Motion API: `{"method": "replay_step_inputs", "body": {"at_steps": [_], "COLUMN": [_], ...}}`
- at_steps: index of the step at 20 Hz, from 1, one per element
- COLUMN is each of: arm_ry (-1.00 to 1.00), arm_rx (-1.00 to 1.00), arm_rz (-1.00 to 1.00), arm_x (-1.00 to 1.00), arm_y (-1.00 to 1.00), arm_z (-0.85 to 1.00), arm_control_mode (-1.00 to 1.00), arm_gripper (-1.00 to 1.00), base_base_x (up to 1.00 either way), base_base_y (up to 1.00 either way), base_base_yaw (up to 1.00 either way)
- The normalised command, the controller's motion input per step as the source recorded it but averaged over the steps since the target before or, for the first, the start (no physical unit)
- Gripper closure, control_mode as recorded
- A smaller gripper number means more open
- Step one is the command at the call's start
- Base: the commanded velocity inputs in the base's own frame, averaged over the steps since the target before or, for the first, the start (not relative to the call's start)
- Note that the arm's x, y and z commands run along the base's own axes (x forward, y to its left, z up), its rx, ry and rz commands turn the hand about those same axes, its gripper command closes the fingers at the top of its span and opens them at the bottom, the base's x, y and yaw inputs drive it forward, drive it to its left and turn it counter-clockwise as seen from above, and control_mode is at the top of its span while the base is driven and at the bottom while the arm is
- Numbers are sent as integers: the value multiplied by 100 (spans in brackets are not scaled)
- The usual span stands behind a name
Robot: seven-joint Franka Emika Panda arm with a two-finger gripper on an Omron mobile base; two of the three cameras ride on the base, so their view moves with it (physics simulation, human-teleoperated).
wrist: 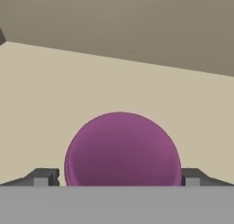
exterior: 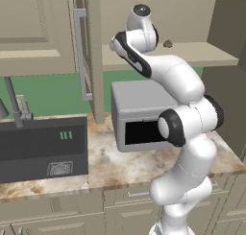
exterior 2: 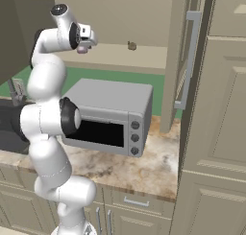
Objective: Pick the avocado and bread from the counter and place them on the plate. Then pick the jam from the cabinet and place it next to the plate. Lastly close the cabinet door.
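- Pincer (wrist: pixel 119 178): jaws wide, straddling the purple jam (wrist: pixel 121 145), apparently not clamped.
- Other thing: small brown lump on the cabinet shelf (exterior 2: pixel 110 56), well apart from the pincer.
- Check the target before closing. Probably centre the jam, then close gently.

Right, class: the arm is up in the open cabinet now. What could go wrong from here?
1. The open gripper straddles the purple jam on the shelf, while a small brown lump sits apart, further along. Closing here would likely take the right thing.
2. The jam is not yet held, so a nudge might shift it or tip it over.
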Motion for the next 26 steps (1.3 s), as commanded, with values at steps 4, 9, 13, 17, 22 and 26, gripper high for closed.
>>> {"method": "replay_step_inputs", "body": {"at_steps": [4,9,13,17,22,26], "arm_ry": [0,-1,-12,-20,-12,-1], "arm_rx": [0,0,2,5,9,16], "arm_rz": [0,0,0,0,0,0], "arm_x": [11,0,-32,-50,-72,-91], "arm_y": [3,3,-2,-1,0,-7], "arm_z": [-2,0,0,0,3,31], "arm_control_mode": [-100,-100,-100,-100,-100,-100], "arm_gripper": [-100,100,100,100,100,100], "base_base_x": [0,0,0,0,0,0], "base_base_y": [0,0,0,0,0,0], "base_base_yaw": [0,0,0,0,0,0]}}
